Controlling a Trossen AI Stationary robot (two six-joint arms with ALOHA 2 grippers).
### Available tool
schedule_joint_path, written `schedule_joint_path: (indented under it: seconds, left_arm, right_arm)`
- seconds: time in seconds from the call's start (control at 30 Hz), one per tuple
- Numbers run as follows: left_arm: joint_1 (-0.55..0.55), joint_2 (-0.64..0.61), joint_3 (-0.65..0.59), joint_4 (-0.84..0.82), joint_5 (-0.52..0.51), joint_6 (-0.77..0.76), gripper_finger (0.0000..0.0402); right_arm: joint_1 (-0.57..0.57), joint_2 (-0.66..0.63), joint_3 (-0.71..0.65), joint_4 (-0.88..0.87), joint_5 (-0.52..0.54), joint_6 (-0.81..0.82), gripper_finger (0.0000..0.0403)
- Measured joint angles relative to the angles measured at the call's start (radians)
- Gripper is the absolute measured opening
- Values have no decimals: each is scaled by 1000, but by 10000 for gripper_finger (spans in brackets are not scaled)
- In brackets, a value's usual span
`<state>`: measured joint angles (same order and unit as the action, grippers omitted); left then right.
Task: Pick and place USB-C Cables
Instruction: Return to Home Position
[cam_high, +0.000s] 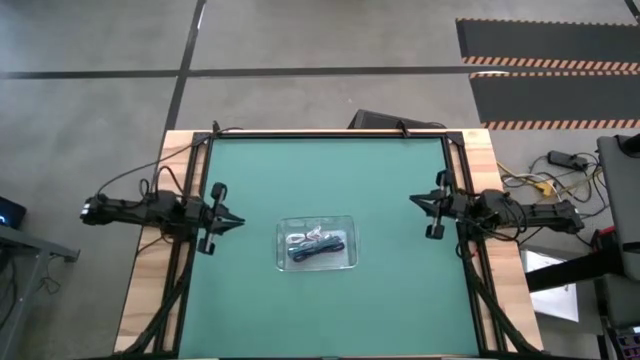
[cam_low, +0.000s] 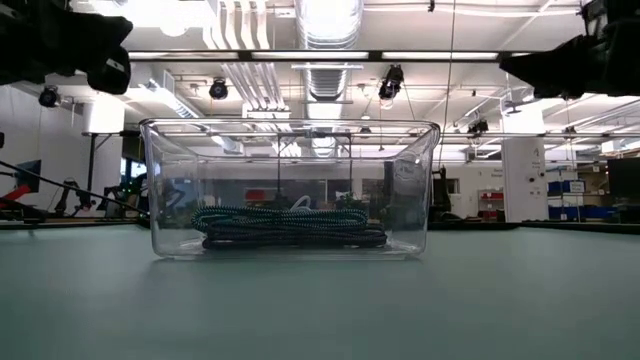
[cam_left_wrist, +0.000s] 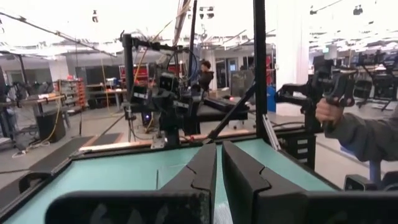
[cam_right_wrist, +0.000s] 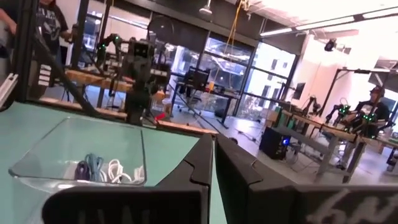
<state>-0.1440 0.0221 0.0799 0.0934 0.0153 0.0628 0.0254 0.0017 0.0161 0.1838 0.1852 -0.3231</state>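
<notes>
**Operator:** Where are the USB-C Cables (cam_high: 316, 245)?

**Spotter:** All that you can see of them lies inside the clear tray (cam_high: 281, 262). The tray stands at about the middle of the green surface (cam_high: 400, 310), between your two arms.

**Operator:** How do they lie in there?

**Spotter:** Check your low view. The teal cable (cam_low: 270, 217) rests on top of the dark cable (cam_low: 300, 241), both bundled on the tray's floor. A bit of white cable (cam_low: 300, 204) shows just behind them. From above, the white sits toward the tray's far left, with the teal and dark nearer. I cannot tell whether the white is one bundle or two.

**Operator:** And my left gripper?

**Spotter:** Your left gripper (cam_high: 238, 221) hangs over the left side of the surface, well apart from the tray and pointing right toward it. Its fingers (cam_left_wrist: 202, 174) are drawn together on nothing, with only a thin slit between them.

**Operator:** The right one?

**Spotter:** Your right gripper (cam_high: 414, 200) hangs over the right side, also well apart from the tray, and points left. Its fingers (cam_right_wrist: 199, 165) are closed too, and they hold nothing.

**Operator:** Anyone around?

**Spotter:** Your left wrist view shows a person's hand (cam_left_wrist: 326, 112) in a grey sleeve (cam_left_wrist: 367, 134). It is off beyond the surface and wrapped round a dark handle (cam_left_wrist: 339, 84).
</notes>
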Motion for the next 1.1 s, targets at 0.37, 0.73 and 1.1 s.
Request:
schedule_joint_path:
  seconds: [0.37,0.73,1.1]
  left_arm:
    - [0,6,-70,46,-1,2,10]
    - [0,49,-72,55,-1,2,10]
    - [0,92,-73,55,-1,-3,10]
  right_arm:
    - [0,8,-3,-78,-1,38,9]
    - [0,31,-4,-118,124,199,9]
    - [0,34,-5,-123,126,193,9]
